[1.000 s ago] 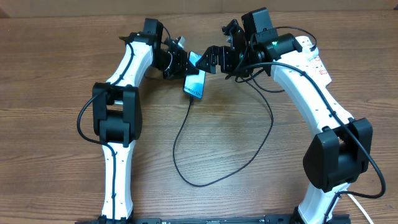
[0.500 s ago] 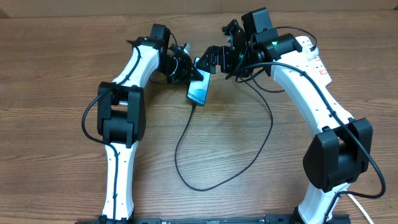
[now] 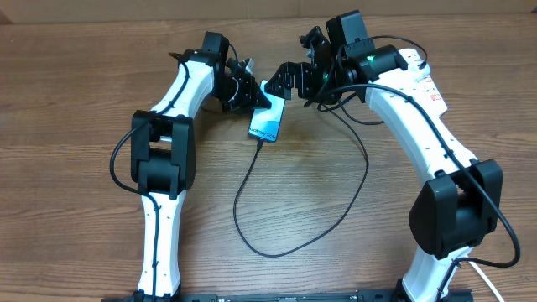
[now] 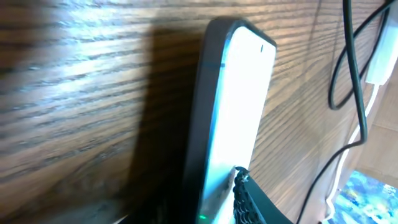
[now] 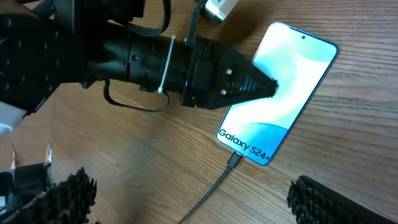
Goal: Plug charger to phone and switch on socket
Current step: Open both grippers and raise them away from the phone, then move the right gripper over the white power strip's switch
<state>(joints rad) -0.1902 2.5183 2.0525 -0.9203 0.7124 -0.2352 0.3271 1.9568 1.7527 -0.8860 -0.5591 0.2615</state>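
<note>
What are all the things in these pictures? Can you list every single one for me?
table: one, brown wood, under everything
phone: one, bright blue screen, on the table between the two grippers
charger cable: one, thin and black, loops from the phone's short edge across the table towards the right arm
socket: one, white with red marks, mostly hidden behind the right arm
white cord: one, white, at the right edge of the left wrist view
left arm: one, white and black, left side
right arm: one, white and black, right side
left gripper: one, black, tip on the phone's screen
right gripper: one, black, open, by the phone's far end
</note>
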